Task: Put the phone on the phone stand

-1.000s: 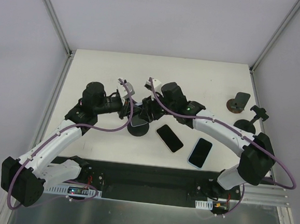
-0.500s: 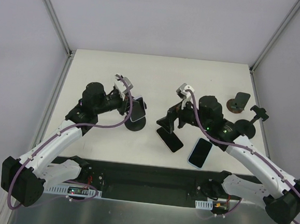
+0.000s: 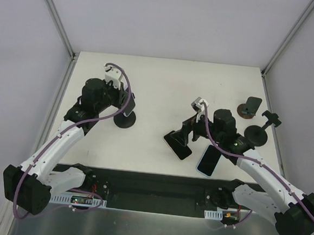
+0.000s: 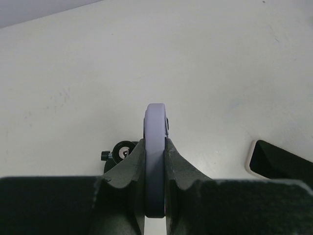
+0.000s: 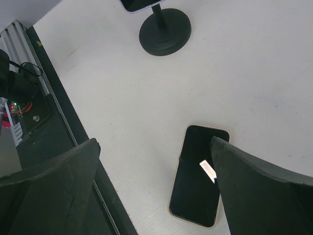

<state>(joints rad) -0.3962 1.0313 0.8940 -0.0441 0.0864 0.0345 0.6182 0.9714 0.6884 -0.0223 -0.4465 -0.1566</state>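
A phone with a lilac edge is clamped edge-on between the fingers of my left gripper. In the top view this phone sits over a black round-based phone stand, with the left gripper on it. The stand's base shows below the left finger. The right wrist view shows the stand with the phone's lower edge on top. My right gripper is open and empty above a black phone lying flat, also in the top view.
A blue-cased phone lies flat right of the black one. Two more black stands stand near the right edge. The black rail runs along the table's near edge. A dark phone corner shows at the right of the left wrist view.
My left gripper has moved left and back with the phone, and the stand has shifted left with it. My right gripper has left the stand and moved right, over the black phone.
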